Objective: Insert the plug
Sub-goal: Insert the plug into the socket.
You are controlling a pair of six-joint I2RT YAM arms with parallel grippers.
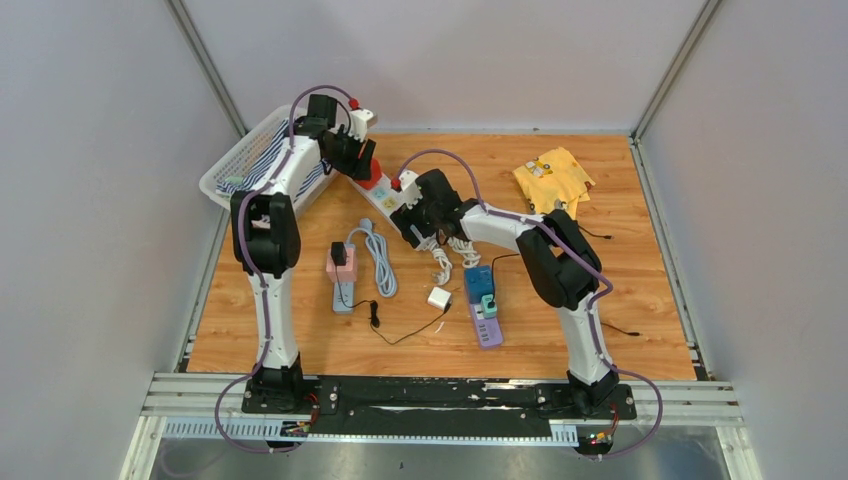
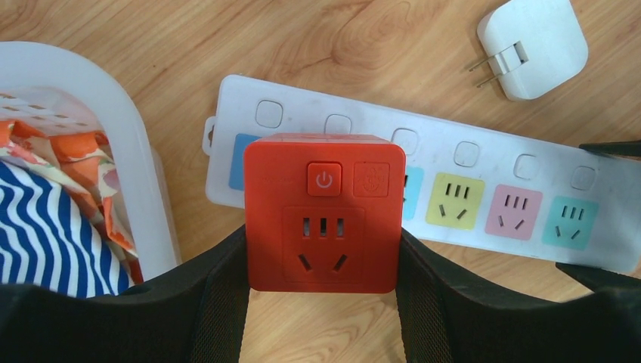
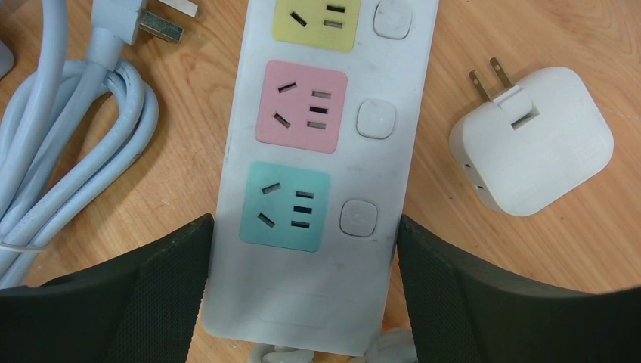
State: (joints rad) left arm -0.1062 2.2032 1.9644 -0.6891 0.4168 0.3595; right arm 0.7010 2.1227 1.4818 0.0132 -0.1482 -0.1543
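A red cube plug [image 2: 323,219] with a power button and a socket face is held by my left gripper [image 2: 323,257], whose black fingers press its two sides. It sits over the far end of the white power strip [image 2: 469,174], covering the blue sockets; its prongs are hidden. From above, the red plug [image 1: 372,176] is under the left gripper [image 1: 362,160]. My right gripper [image 3: 305,249] clamps the strip's near end [image 3: 325,295], one finger against each long edge beside the teal socket. The right gripper [image 1: 418,225] shows over the strip [image 1: 388,200].
A white basket [image 1: 232,170] with striped cloth stands just left of the strip. A white two-pin charger [image 3: 533,140] lies right of the strip, a coiled grey cable [image 3: 68,151] to its left. A pink adapter [image 1: 342,265], a blue-purple strip [image 1: 482,305] and yellow cloth [image 1: 553,175] lie around.
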